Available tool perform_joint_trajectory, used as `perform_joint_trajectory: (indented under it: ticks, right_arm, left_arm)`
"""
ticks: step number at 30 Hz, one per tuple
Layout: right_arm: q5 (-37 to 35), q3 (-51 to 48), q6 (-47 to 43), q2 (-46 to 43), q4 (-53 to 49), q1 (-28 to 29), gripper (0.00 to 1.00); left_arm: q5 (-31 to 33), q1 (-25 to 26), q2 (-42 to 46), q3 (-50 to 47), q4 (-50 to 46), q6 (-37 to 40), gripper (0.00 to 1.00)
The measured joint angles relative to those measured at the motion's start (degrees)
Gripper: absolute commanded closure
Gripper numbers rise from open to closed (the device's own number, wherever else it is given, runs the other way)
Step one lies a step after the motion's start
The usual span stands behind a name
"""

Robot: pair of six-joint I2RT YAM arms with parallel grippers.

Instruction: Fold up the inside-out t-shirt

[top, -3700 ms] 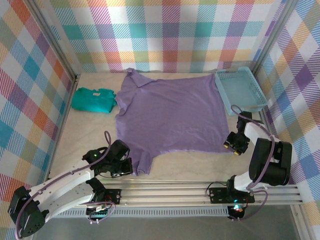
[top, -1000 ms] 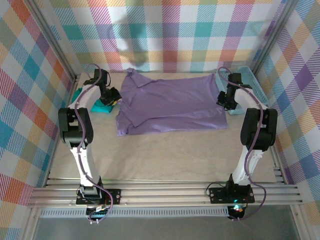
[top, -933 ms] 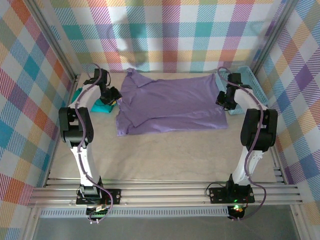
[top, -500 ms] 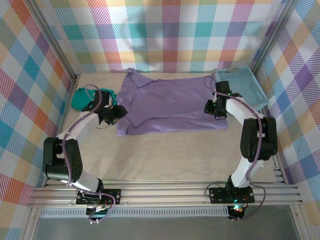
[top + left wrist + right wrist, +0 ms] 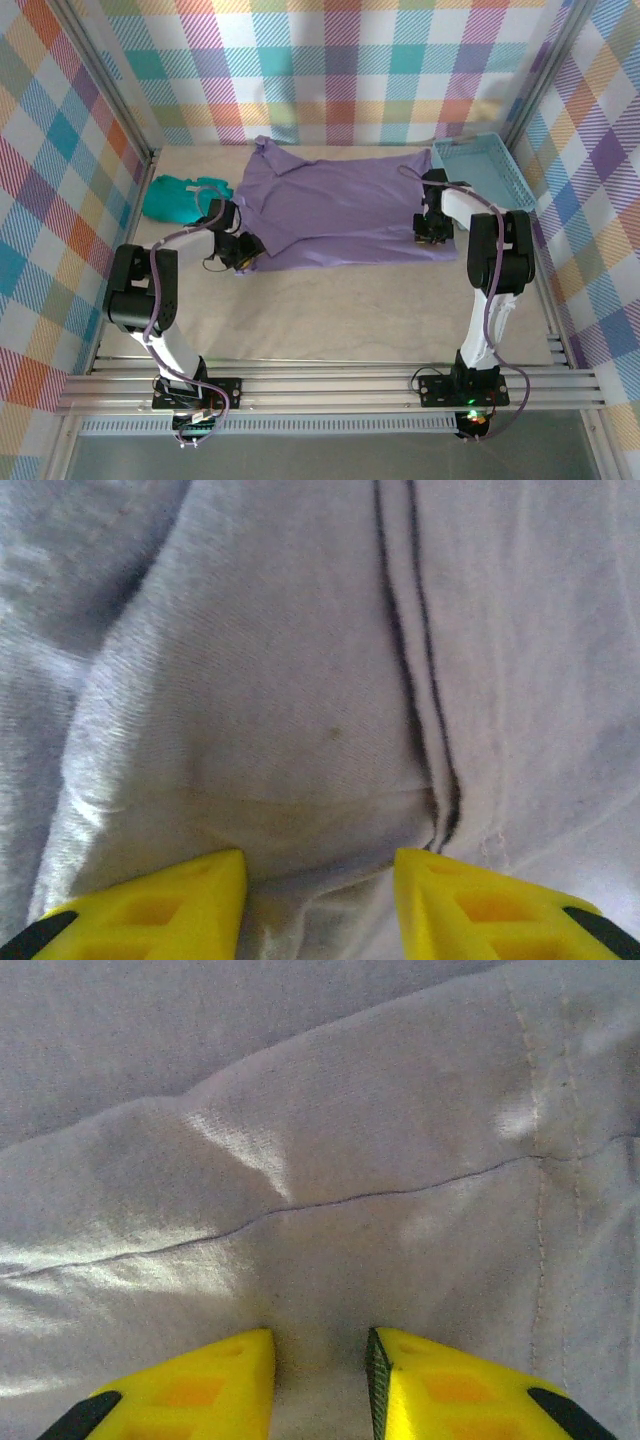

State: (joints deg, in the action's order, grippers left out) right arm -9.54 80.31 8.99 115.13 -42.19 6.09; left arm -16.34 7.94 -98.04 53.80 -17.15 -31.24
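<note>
shirt (image 5: pixel 340 215): purple, doubled over, at far middle of table (image 5: pixel 350 310)
left gripper (image 5: pixel 320 870): fingers spread, pressed on near-left corner
right gripper (image 5: pixel 320 1345): narrow gap over cloth; pinch unclear
risk: only one layer caught (two lie stacked), so fold drags crooked

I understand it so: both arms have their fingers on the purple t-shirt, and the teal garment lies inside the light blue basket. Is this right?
Not fully. The teal garment lies on the table left of the purple t-shirt, not inside the light blue basket, as the top external view shows. The left fingers and right fingers are on the t-shirt.
</note>
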Motion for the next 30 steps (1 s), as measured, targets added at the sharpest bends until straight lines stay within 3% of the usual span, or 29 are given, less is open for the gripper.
perform_joint_trajectory:
  ticks: [7, 11, 13, 16, 19, 24, 30]
  right_arm:
    - [-2.54, -7.91, 3.13, -5.64, -2.93, 0.02, 0.71]
    - [-5.03, -16.72, 4.26, -13.81, -4.92, 0.7, 0.71]
    - [-5.64, -19.96, 3.34, -19.74, -4.55, 2.4, 0.66]
    - [-0.48, -22.84, -1.11, -31.15, 3.19, 11.47, 0.55]
    - [6.64, -23.08, -6.51, -36.15, 15.04, 23.56, 0.52]
    - [12.81, -16.63, -14.91, -23.65, 27.19, 39.17, 0.49]
    - [15.13, -4.79, -21.79, -4.5, 32.17, 47.58, 0.46]
  left_arm:
    - [0.31, 0.0, 8.11, -9.2, 0.94, 0.68, 0.55]
    - [1.14, 0.0, 15.28, -14.8, -1.44, 0.63, 0.54]
    - [1.64, 0.0, 18.32, -16.15, -3.48, 0.61, 0.54]
    - [1.44, -0.37, 20.79, -16.17, -4.26, 0.33, 0.53]
    - [0.07, -1.88, 21.57, -16.15, -3.1, -0.94, 0.54]
    - [-1.75, -4.39, 19.08, -16.04, -1.64, -1.84, 0.6]
    - [-2.73, -6.62, 16.46, -16.37, -0.48, -1.97, 0.63]
